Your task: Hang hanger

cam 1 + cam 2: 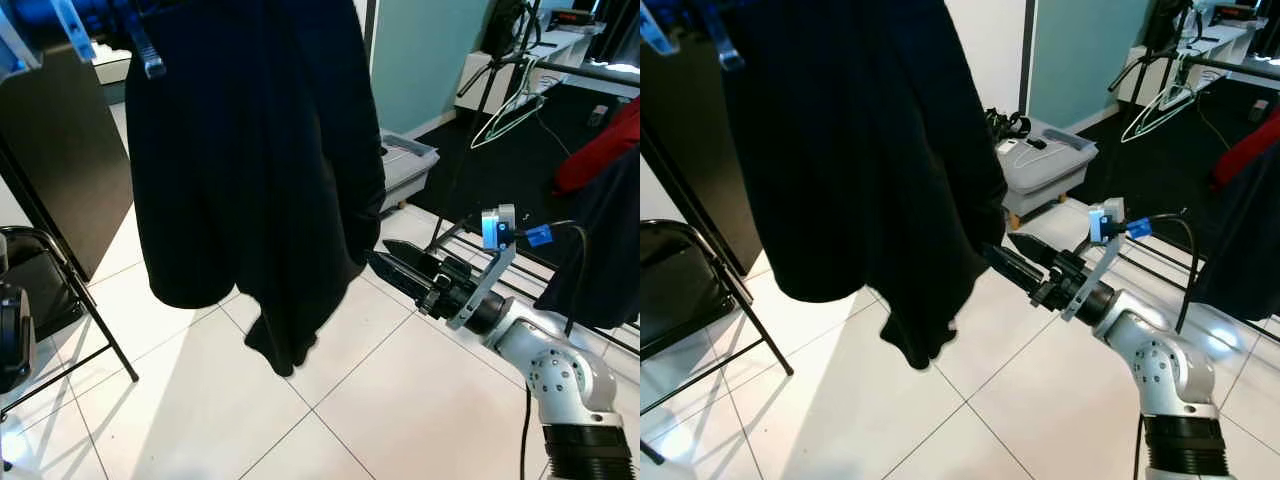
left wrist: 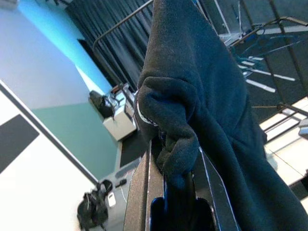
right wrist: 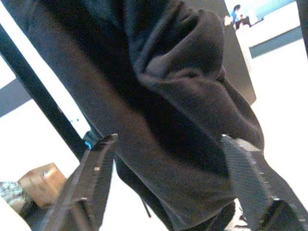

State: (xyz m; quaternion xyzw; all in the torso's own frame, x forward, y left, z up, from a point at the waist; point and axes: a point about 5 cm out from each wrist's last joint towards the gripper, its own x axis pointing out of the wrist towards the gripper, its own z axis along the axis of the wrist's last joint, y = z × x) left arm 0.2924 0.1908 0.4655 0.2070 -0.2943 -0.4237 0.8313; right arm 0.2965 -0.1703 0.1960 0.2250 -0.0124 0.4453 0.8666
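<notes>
- The right gripper's [image 1: 385, 264] fingers [image 3: 94, 185] were spread apart, at frame centre against the dark garment [image 1: 250, 150].
- The left gripper's [image 2: 175, 192] fingers [image 2: 139, 192] clamped the garment's bunched fabric, upper left.

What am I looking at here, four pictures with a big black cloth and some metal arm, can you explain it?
It is a humanoid robot in a home, busy hanging up clothing. Two pictures come from cameras in its head, looking down; two from cameras on its wrists.

The black garment hangs high on the left. The left hand grips a bunched fold of it, seen close up from that wrist. The silver right arm reaches in from the right; its right hand, fingers open, is at the garment's edge.

Behind are a clothes rack with a white hanger, a folding chair, a grey bin and a white tiled floor.
</notes>
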